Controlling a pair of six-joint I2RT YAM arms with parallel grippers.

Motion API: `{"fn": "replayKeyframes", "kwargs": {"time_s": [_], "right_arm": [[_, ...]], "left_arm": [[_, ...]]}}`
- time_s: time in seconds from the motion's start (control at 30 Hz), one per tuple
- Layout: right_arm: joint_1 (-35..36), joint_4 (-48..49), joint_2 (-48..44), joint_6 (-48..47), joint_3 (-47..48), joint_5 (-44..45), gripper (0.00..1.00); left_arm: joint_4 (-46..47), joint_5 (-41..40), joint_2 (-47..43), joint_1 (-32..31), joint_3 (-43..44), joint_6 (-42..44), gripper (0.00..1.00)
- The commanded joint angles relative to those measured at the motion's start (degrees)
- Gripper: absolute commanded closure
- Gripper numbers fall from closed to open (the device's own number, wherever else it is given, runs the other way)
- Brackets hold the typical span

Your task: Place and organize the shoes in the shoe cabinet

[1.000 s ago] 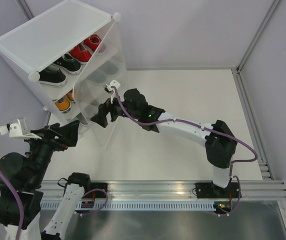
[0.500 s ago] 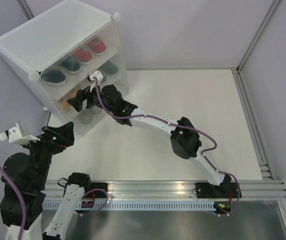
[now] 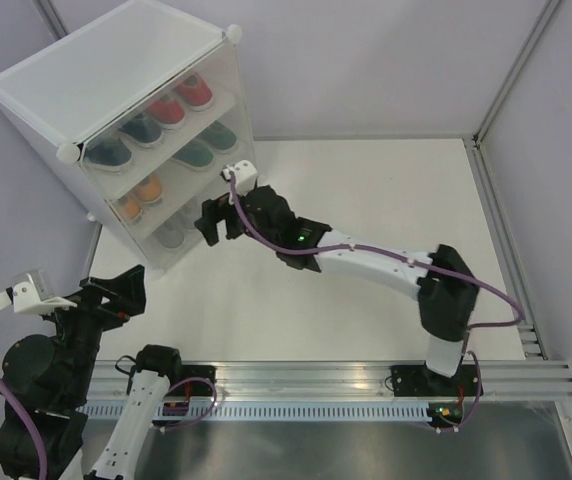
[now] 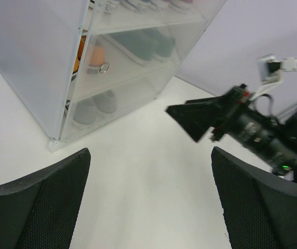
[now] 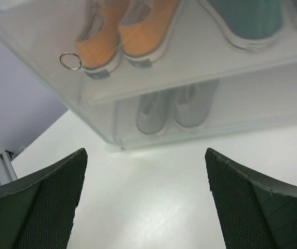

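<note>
The white shoe cabinet (image 3: 106,70) stands at the far left with its clear door shut. Behind the door I see red shoes (image 3: 181,100) and black shoes (image 3: 126,140) on the top tier, green shoes (image 3: 206,148) and orange shoes (image 3: 138,195) on the middle tier, and grey shoes (image 3: 171,233) on the bottom. My right gripper (image 3: 211,222) is open and empty, just in front of the door. Its wrist view shows the orange (image 5: 122,31), grey (image 5: 174,109) and green shoes (image 5: 252,21). My left gripper (image 3: 116,290) is open and empty, near the front left.
A small metal ring handle (image 5: 70,60) hangs on the door's edge; it also shows in the left wrist view (image 4: 103,67). My right gripper (image 4: 195,116) shows in the left wrist view. An aluminium rail (image 3: 316,385) runs along the near edge.
The cabinet door, open one second ago, was swung shut by my right gripper, which has since drawn back from it. My left arm has pulled back toward the near edge.
</note>
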Motion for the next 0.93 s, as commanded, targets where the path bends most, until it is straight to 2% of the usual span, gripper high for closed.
{"fn": "replayKeyframes", "kwargs": {"time_s": [0.0,0.1,0.3,0.33,0.5,0.7,0.9], "right_arm": [[-0.07,-7.48,-17.36,-1.78,-8.62,8.08,0.02],[-0.16,-15.65,-25.57,-0.99,-17.24,15.98,0.02],[-0.07,-28.4,-49.38,1.99,-32.72,29.06,0.02],[-0.07,-30.09,-55.33,3.13,-34.23,30.58,0.02],[-0.16,-40.36,-73.71,5.69,-40.38,38.05,0.02],[-0.16,-44.78,-86.3,7.89,-43.2,39.82,0.02],[-0.07,-44.87,-90.19,7.36,-43.74,40.78,0.02]], "left_arm": [[-4.52,-0.4,-2.53,-0.28,0.24,1.44,0.0],[-7.25,-1.1,-4.55,-0.37,0.94,2.14,0.0],[-14.99,-4.26,-7.72,-0.63,4.19,3.37,0.0],[-15.95,-4.79,-8.59,-0.72,4.8,3.37,0.0],[-19.83,-6.55,-11.15,-0.8,4.72,3.29,0.0],[-22.2,-6.9,-13.26,-0.8,3.32,3.02,0.0],[-22.99,-7.69,-14.92,-0.89,1.74,2.67,0.0]]}}
